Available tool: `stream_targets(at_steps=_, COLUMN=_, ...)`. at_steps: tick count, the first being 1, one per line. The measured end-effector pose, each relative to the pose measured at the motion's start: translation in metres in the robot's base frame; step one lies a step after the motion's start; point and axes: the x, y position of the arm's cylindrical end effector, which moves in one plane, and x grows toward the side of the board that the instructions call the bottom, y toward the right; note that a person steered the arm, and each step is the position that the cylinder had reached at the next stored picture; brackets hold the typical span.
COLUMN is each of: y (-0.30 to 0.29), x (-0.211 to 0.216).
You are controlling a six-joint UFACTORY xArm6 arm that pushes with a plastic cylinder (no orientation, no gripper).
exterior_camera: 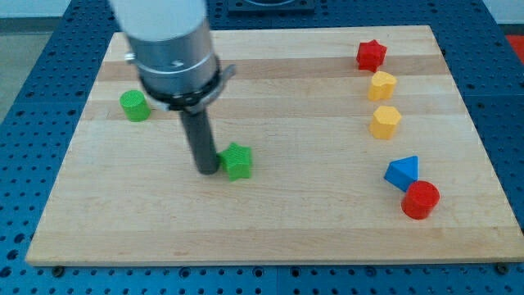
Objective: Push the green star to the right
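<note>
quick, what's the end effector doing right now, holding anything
No jaws to open or close: my tip is a bare rod, holding nothing, at the left side of the green star, apparently touching it.

My tip [206,170] just left of star [237,161]

You have bright, even, diffuse lighting across the whole wooden board [270,229]. Shadows are soft and short: note faint ones hugging the green star [237,161] and the red cylinder [421,200]. The arm's pale housing [164,29] at top, left of centre, is slightly overexposed and soft. Block edges appear mildly blurred; overall resolution is low. Edge distortion is not evident.
</note>
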Motion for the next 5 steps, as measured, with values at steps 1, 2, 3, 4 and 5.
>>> stream_targets(at_steps=1, y=0.038, x=-0.013)
stream_targets(at_steps=2, y=0.04, x=-0.014)
stream_targets(at_steps=3, y=0.039, x=-0.013)
stream_targets(at_steps=4, y=0.046, x=0.001)
stream_targets(at_steps=5, y=0.054, x=0.008)
